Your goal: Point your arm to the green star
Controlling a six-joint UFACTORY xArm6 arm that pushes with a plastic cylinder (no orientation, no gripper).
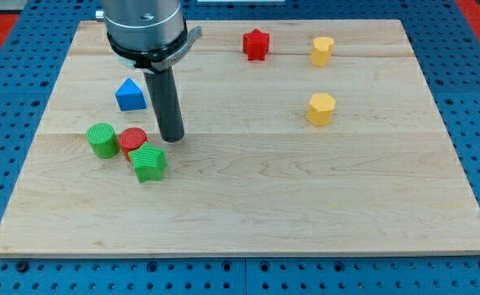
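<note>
The dark rod's tip (172, 139) rests on the pale wooden counter (305, 197), just above and to the right of the green plastic star (147, 163). The star touches a red round block (132, 141), next to a green round block (102, 139). The arm has no fingers, only the rod.

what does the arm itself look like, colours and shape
Only the arm's lower end shows at the view's top: a silver-grey metal cylinder with a dark band and a thin light bracket around its base. From it hangs a straight dark grey rod, round in section and plain, ending in my tip. No cables or markings can be made out. The tip is just above the green star.
</note>
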